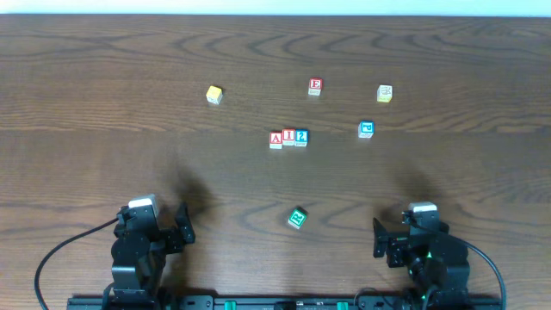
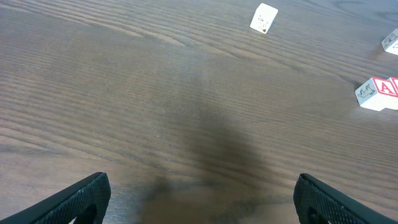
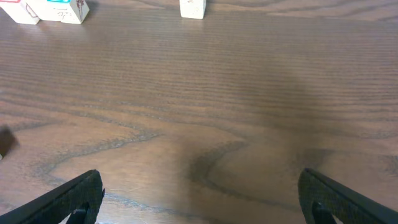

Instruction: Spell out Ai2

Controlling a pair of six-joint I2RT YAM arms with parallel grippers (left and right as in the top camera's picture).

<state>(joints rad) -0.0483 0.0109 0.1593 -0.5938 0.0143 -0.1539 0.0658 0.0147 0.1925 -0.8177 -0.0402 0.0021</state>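
Three letter blocks stand touching in a row at the table's middle: a red A block [image 1: 275, 139], a red I block [image 1: 288, 136] and a blue 2 block [image 1: 301, 137]. The A block also shows at the right edge of the left wrist view [image 2: 378, 93]. The row's end blocks show at the top left of the right wrist view [image 3: 59, 9]. My left gripper [image 1: 164, 226] is open and empty near the front left. My right gripper [image 1: 396, 237] is open and empty near the front right. Both are far from the row.
Loose blocks lie around: a yellow one [image 1: 214, 95] at the back left, a red E block [image 1: 315, 86], a yellow one [image 1: 385, 93] at the back right, a blue one [image 1: 366, 129], and a green one [image 1: 297, 219] between the arms.
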